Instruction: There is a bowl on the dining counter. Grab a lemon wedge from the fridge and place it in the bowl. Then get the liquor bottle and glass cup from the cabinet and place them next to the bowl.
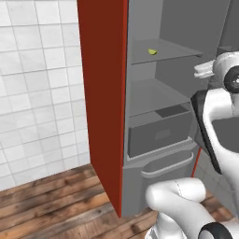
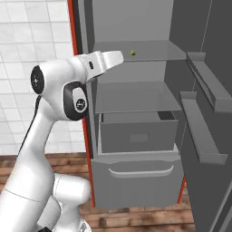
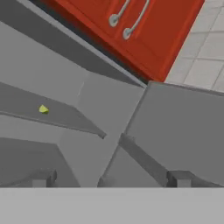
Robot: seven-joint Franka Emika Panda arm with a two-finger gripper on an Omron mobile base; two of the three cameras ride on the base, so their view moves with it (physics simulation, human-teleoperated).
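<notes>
The fridge [image 1: 144, 28] [image 2: 136, 18] stands open, showing grey shelves inside. A small yellow-green lemon wedge [image 1: 152, 52] [image 2: 132, 53] [image 3: 43, 109] lies on the upper shelf, near the middle of its width. My gripper [image 3: 110, 179] is open with nothing between its fingertips [image 3: 41, 177]. It sits in front of the fridge at about upper-shelf height, apart from the wedge. In the right base view the white hand [image 2: 106, 59] points into the fridge just left of the wedge. Red cabinet doors [image 3: 162, 35] with curved grey handles show above the fridge in the hand view.
The fridge door [image 2: 204, 131] hangs open on the right, with two grey door shelves. Under the shelves are a grey drawer [image 2: 138, 131] and a lower bin [image 2: 136, 176]. A red side panel [image 1: 102, 93] frames the fridge on the left, beside a white tiled wall [image 1: 37, 93] and wooden floor [image 1: 46, 200].
</notes>
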